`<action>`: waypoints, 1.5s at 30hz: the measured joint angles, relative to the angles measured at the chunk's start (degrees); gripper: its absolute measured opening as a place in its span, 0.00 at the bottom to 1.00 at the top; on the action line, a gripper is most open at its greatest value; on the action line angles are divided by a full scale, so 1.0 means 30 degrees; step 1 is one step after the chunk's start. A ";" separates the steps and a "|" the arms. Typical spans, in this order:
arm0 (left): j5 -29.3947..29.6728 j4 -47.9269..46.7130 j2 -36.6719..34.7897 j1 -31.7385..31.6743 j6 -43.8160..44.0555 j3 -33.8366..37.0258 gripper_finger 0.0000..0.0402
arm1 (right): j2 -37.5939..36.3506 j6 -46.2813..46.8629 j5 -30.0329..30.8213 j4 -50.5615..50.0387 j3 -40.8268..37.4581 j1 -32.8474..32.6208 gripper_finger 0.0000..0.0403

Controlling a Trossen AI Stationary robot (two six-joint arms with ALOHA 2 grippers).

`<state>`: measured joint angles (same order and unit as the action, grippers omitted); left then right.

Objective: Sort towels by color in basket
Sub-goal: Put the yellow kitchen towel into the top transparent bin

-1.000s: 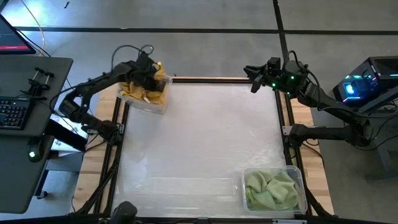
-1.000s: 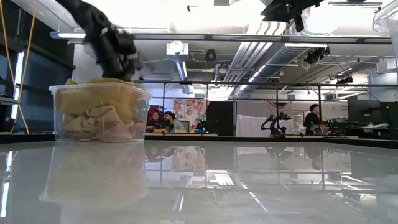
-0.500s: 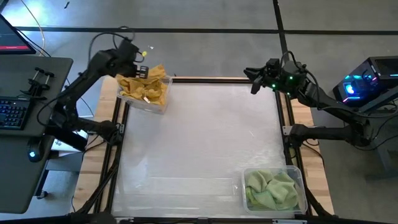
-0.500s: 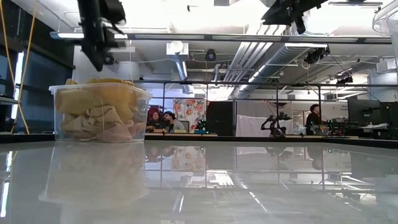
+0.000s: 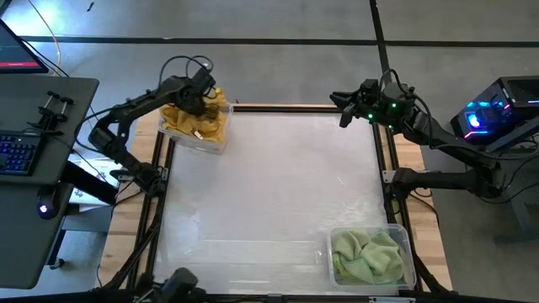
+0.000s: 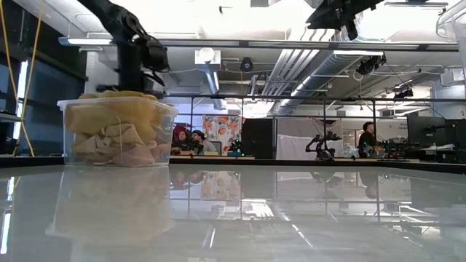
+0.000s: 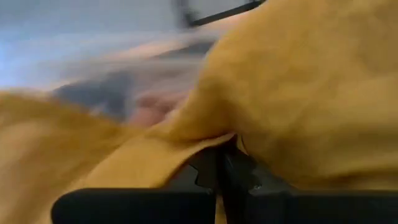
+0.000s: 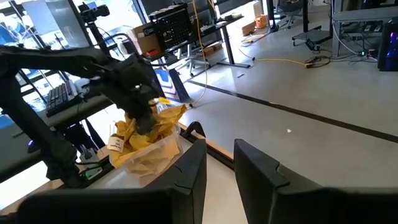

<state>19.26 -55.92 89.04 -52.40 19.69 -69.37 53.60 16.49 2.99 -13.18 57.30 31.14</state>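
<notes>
Towels fill the far bin. The left gripper has its fingers shut on one, pulling it up. The right gripper waits, fingers apart.

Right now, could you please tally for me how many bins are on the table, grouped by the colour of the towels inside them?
Bin of mustard-yellow towels, far left corner, left gripper down in it: 1
Bin of light green towels, near right corner: 1
Total bins: 2
Towels are bunched, so single towels cannot be counted.
</notes>
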 joint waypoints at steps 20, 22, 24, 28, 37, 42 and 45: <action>-0.3032 0.0525 -0.3273 0.0334 -0.0292 0.0367 0.00 | -0.0432 -0.0004 -0.3660 -0.3290 0.0961 0.0513 0.19; -0.4115 0.0518 -0.4595 0.0511 -0.0612 0.0360 0.00 | -0.0557 -0.0399 -0.4545 -0.4215 0.1305 0.0539 0.19; -0.5643 0.0460 -0.5850 0.0923 -0.1838 0.0360 0.00 | -0.0668 -0.0635 -0.5133 -0.5166 0.1576 0.0527 0.19; -0.9853 -0.1344 -0.7231 0.2869 -0.2864 0.0323 0.00 | -0.0779 -0.0306 -0.5365 -0.5844 0.1588 0.0517 0.19; -0.7401 -0.3330 -0.6105 0.9071 -0.2152 0.1818 0.00 | -0.0402 -0.0291 -0.3879 -0.5244 0.1559 0.0517 0.19; -0.4348 -0.0870 -0.4892 0.9131 -0.1445 0.3151 0.00 | -0.0690 0.0038 -0.4002 -0.5662 0.1559 0.0517 0.19; -0.3264 -0.0083 -0.4082 0.8691 -0.1462 0.3286 0.00 | -0.1345 0.0146 -0.4025 -0.6089 0.1559 0.0517 0.19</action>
<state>9.47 -56.17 76.80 -26.33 15.31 -59.51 49.57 16.93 -9.08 -31.45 61.98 32.69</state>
